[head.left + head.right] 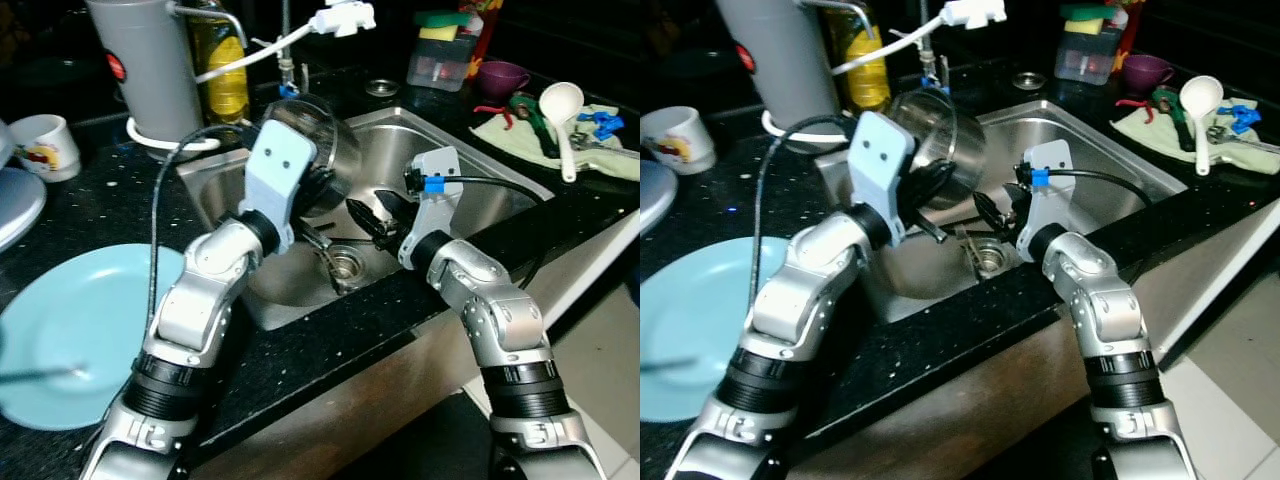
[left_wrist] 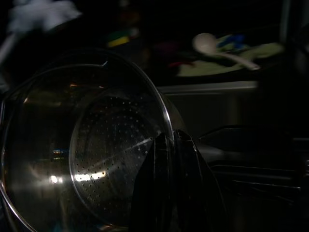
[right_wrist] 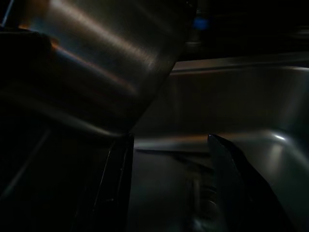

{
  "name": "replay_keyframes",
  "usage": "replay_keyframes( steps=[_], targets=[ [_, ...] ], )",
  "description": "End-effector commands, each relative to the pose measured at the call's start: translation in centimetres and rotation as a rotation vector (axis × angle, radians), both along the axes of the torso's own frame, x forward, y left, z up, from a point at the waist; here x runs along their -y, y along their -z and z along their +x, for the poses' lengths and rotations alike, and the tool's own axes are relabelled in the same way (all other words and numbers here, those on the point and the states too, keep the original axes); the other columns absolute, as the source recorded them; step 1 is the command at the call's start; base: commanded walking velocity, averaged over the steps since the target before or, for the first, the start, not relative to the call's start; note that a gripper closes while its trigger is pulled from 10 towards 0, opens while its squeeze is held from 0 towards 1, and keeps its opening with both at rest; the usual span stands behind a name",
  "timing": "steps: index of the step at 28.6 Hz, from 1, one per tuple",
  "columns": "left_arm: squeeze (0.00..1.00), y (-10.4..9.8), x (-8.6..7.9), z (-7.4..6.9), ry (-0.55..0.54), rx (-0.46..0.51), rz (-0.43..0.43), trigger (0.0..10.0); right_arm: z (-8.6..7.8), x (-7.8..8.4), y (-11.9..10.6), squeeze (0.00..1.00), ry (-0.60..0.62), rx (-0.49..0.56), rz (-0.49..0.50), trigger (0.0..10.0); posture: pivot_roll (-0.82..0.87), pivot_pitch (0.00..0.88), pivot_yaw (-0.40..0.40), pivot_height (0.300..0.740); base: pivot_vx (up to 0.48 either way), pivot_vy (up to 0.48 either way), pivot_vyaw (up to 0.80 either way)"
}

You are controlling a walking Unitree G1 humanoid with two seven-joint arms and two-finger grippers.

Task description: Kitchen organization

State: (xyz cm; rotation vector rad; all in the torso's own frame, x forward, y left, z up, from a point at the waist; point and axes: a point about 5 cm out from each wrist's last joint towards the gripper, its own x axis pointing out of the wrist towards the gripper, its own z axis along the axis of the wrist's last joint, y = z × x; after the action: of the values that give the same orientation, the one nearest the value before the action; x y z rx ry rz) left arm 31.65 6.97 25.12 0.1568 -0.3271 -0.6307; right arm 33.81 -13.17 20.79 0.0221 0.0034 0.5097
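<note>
A steel pot (image 1: 322, 150) with a perforated bottom (image 2: 106, 159) hangs tilted over the steel sink (image 1: 490, 170), its mouth turned toward my left arm. My left gripper (image 2: 169, 140) is shut on the pot's rim, fingers pressed together over the edge. My right gripper (image 1: 372, 215) is held above the sink, just right of the pot and above the drain (image 1: 346, 265). It is open, with nothing between its fingers (image 3: 118, 174). The pot's outer wall (image 3: 106, 53) looms close over it. A thin utensil (image 1: 318, 247) lies on the sink floor beside the drain.
A light blue plate (image 1: 85, 320) lies on the black counter to the left, a white mug (image 1: 45, 145) behind it. A grey jug (image 1: 150, 70) and yellow bottle (image 1: 226, 75) stand behind the sink. Right of the sink are a white ladle (image 1: 560, 105), green cloth (image 1: 500, 130) and purple cup (image 1: 500, 77).
</note>
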Motion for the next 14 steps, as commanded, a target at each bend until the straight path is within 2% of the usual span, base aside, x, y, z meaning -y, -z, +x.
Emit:
replay_keyframes(
  steps=[1,3,9,12,14],
  targets=[
    [0.0,-0.1,1.0,-0.3,0.049,0.001,0.005,10.0,0.0,0.2,0.3,0.0,0.006,-0.015,-0.011,10.0,-0.02,0.0,0.008,0.74,0.0,0.0,-0.8],
    [0.0,0.0,1.0,0.1,0.032,-0.007,0.006,10.0,0.0,0.2,0.2,0.0,0.006,-0.01,-0.006,10.0,-0.03,0.0,0.009,0.74,0.0,0.0,-0.8],
    [0.0,0.1,0.3,0.9,-0.021,-0.069,-0.07,10.0,-0.1,0.2,0.2,0.0,0.008,-0.001,-0.002,10.0,-0.03,0.0,0.012,0.74,0.0,0.0,0.0],
    [0.0,0.2,-0.2,1.1,-0.056,-0.083,-0.103,10.0,-0.1,0.1,0.2,0.0,0.005,-0.001,-0.002,10.0,-0.03,0.0,0.013,0.74,0.0,-0.417,0.0],
    [0.0,0.4,-0.4,1.2,-0.085,-0.083,-0.081,10.0,-0.1,0.1,0.3,0.0,0.002,-0.002,-0.001,10.0,-0.03,0.0,0.013,0.74,0.0,-0.435,0.0]
  ],
)
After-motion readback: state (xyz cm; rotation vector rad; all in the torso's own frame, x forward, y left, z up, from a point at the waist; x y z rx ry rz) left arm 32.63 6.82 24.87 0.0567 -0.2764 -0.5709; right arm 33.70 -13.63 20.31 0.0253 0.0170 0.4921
